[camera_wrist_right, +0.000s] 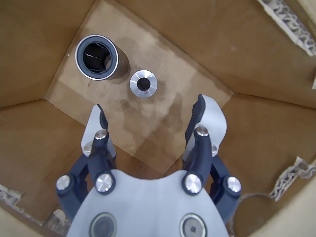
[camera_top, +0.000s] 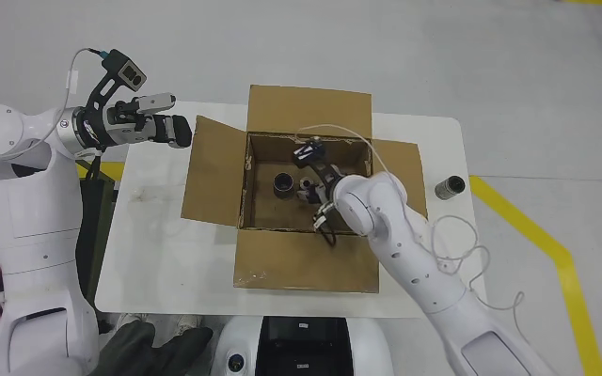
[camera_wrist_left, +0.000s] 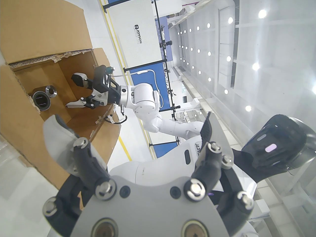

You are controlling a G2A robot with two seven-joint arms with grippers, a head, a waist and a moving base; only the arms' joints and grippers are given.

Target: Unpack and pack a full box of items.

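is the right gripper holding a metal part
No, the right gripper is open and empty; the metal cylinder and small metal part stand on the box floor.

Right gripper hanging spread inside box, cardboard walls closing in all round. Large cylinder and small bushing standing side by side just ahead, blocking that corner. Bare floor showing under gripper. Flaps splaying outward, leaving box mouth open. Left gripper hovering upper left of top view, outside box.

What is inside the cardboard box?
Inside the box, a big hollow metal cylinder and a small silver part stand side by side, with the right gripper open near them. The floor beneath that gripper's base is bare.
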